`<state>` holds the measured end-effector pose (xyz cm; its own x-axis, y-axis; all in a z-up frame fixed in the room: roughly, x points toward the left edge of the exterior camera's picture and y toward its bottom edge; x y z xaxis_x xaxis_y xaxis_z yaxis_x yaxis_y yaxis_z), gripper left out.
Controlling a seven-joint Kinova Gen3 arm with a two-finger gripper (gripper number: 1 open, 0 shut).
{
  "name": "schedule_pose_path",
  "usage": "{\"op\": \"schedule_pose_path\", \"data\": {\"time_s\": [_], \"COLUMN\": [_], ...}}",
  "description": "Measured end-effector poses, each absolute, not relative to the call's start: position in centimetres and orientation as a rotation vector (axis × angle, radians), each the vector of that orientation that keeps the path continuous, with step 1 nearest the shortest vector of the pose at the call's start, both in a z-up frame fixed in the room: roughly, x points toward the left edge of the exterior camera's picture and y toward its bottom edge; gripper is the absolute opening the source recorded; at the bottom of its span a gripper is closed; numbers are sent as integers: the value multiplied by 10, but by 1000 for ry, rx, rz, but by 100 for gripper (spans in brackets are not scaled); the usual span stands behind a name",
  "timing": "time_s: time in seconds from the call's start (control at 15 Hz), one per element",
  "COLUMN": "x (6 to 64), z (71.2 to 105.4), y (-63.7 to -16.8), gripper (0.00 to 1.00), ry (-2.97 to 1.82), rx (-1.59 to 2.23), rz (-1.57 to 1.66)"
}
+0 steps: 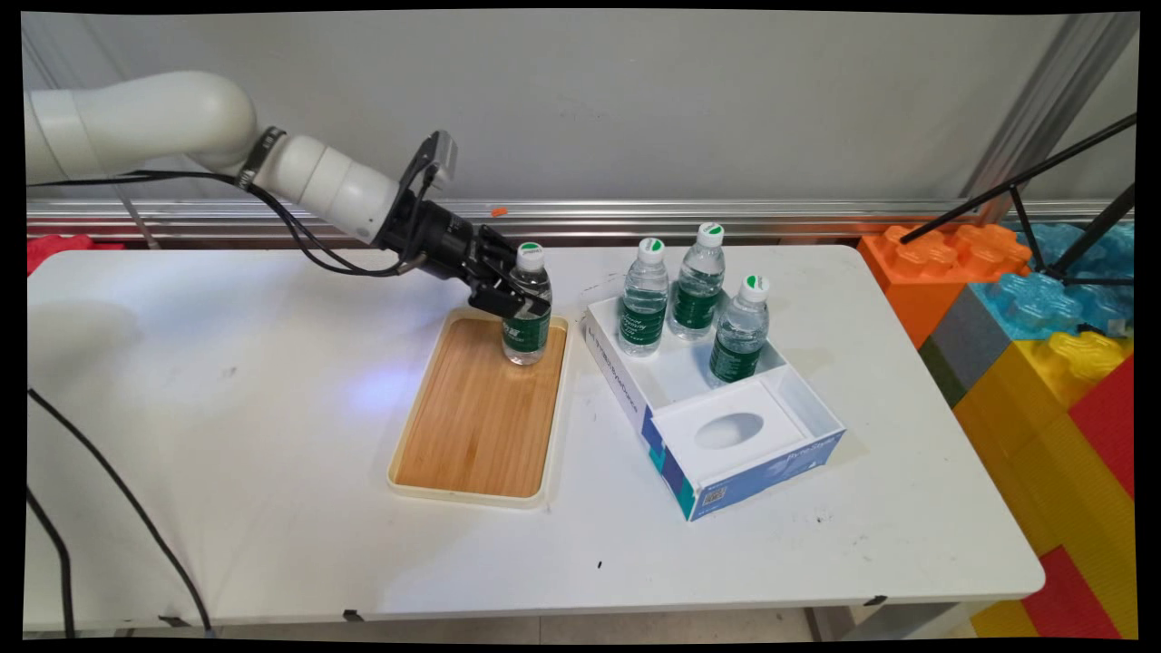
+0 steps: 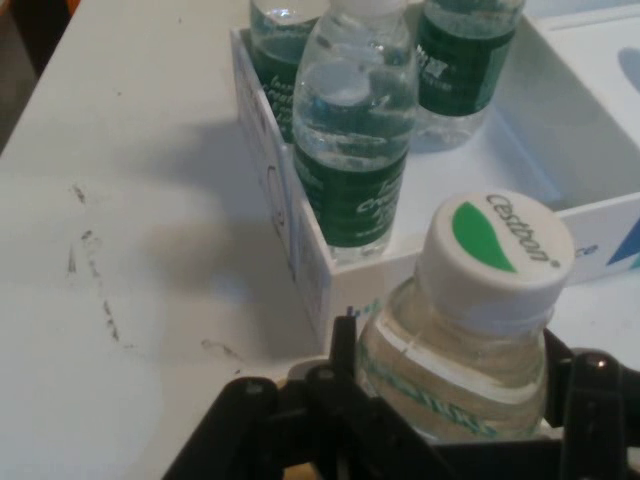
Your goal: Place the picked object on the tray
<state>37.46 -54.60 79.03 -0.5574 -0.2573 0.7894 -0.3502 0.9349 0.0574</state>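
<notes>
While the clear plastic water bottle with a green label and white cap (image 1: 527, 308), standing at the far end of the bamboo-floored tray (image 1: 472, 426) at frame centre, is clamped by the black two-finger gripper (image 1: 508, 304), toppling could be caused by any sideways pull.

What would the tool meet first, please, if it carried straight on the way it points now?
The tool is already shut on a bottle standing on the tray. Going on, the box and the nearest of its three bottles look first in line, though depth is hard to judge.
</notes>
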Motion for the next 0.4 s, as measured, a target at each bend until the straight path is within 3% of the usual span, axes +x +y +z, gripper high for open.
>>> {"op": "schedule_pose_path", "data": {"time_s": [0.13,0.2,0.4], "x": [373,373,375], "z": [786,784,781], "y": [-549,-550,-552], "gripper": [0,100,100], "ry": [-2190,-2191,-2200], "rx": [426,424,416], "rz": [135,136,139]}}
